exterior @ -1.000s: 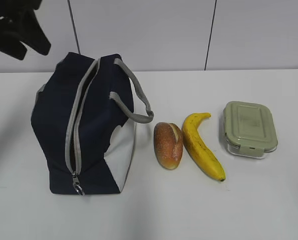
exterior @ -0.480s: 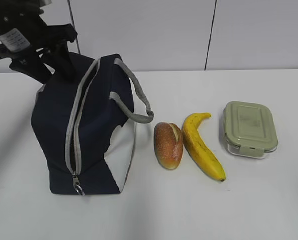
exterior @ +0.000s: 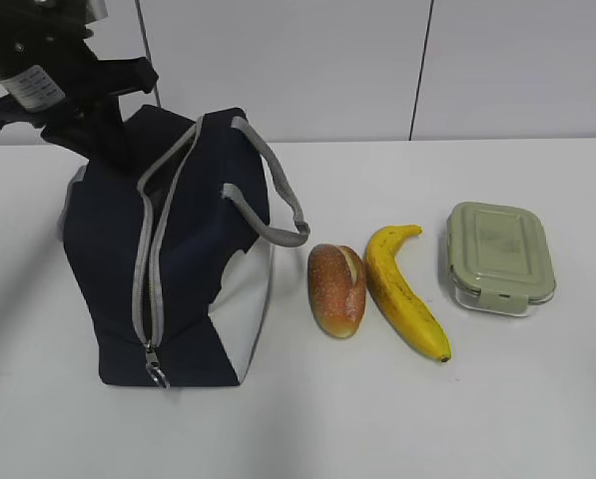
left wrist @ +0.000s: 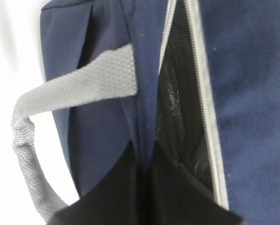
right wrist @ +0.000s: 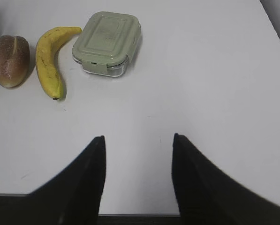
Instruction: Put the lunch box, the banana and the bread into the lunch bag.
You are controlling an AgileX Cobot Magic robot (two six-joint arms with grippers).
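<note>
The navy lunch bag (exterior: 183,269) stands at the left, its grey zipper gaping slightly at the far end. My left gripper (exterior: 110,150) is at the bag's far top left; in the left wrist view the left gripper (left wrist: 143,158) is shut, pinching the navy flap (left wrist: 107,117) beside the zipper opening. The bread (exterior: 335,289), the banana (exterior: 402,291) and the green-lidded lunch box (exterior: 499,256) lie in a row to the bag's right. My right gripper (right wrist: 137,138) is open and empty over bare table, with the bread (right wrist: 8,60), banana (right wrist: 48,58) and lunch box (right wrist: 108,42) ahead of it.
A grey handle (exterior: 273,205) droops off the bag's right side toward the bread; the other handle (left wrist: 60,93) loops off the side I grip. The white table (exterior: 477,399) runs to a white panelled wall behind. The right arm is outside the exterior view.
My left arm came down from the upper left onto the bag's far top and closed on the flap. The zipper mouth has spread slightly. The food and the lunch box have not moved.
</note>
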